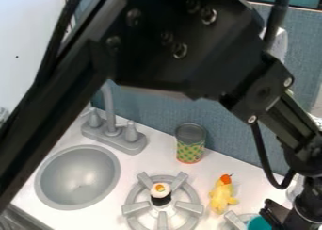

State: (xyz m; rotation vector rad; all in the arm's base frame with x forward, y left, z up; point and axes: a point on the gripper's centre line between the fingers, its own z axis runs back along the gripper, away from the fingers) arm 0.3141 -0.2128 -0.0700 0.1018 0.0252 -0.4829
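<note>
Beside the arm (pixel 307 203), teal object (pixel 258 223)

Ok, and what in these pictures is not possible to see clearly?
In the camera view:
- tap: top hidden behind the arm
- teal thing: cut off by the bottom edge
- gripper: cut off there too, its hold unclear
</note>
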